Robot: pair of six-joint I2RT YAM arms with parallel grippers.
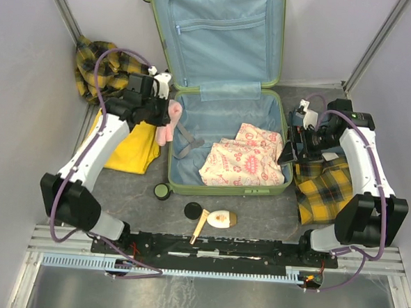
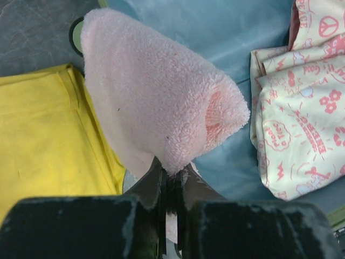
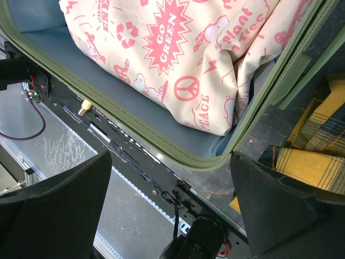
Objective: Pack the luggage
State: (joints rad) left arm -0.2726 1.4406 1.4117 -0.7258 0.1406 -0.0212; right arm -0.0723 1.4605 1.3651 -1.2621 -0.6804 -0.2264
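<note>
Reaching luggage point(image 1: 219, 50) rim, left gripper point(image 2: 172, 174) pinching cloth point(image 2: 161, 91)

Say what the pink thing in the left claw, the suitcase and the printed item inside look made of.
The pink cloth, pinched in the left claw: fluffy fleece or terry, matte, going by its nubbly pile. The suitcase: green rim looks like hard moulded plastic; lining is smooth light blue fabric, probably synthetic. The printed cloth: thin matte fabric, perhaps cotton, since it folds softly.

one luggage point(image 1: 219, 43), two plaid cloths point(image 1: 92, 67) (yellow-black)
</note>
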